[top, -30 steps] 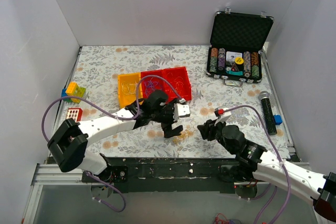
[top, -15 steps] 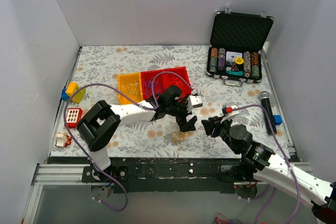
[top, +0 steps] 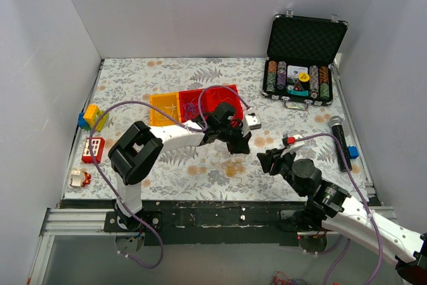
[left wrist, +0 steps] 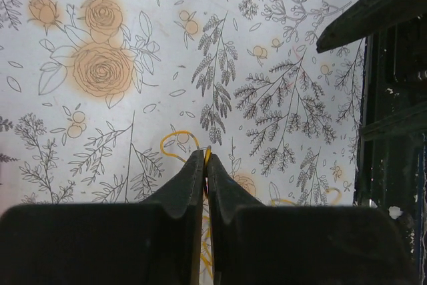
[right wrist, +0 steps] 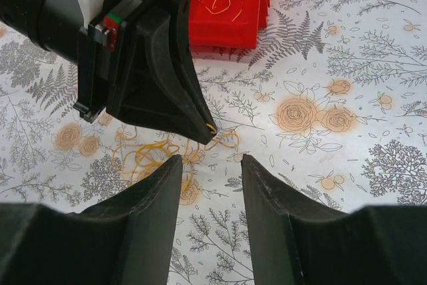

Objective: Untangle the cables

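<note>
We read this as the pick step: the left gripper (left wrist: 205, 157) is pinched fully closed, tips down at the table (top: 133, 78), with a thin yellow strand (left wrist: 208, 153) caught between them. That strand runs into the loose cables (right wrist: 150, 155), a small heap of yellow-orange loops lying flat on the cloth just under and beside the left fingers, in front of the trays and not in any of them. The right gripper (right wrist: 210, 159) hovers close by, jaws about half apart, holding nothing and facing the heap. Next move, as we judge it: lift the pinched strand slowly so it peels free. The right side probably has to pin or grab the rest, or the whole clump comes up together. The wire is thin, so it could slip out. On containers, the yellow tray (top: 163, 95) holds pale loops, the middle red tray (top: 190, 92) holds bluish-purple loops and the right-hand red tray (top: 227, 88) holds yellow-orange loops. The open case (top: 307, 35) at the back right holds rows of chips (top: 297, 78), unrelated.
</note>
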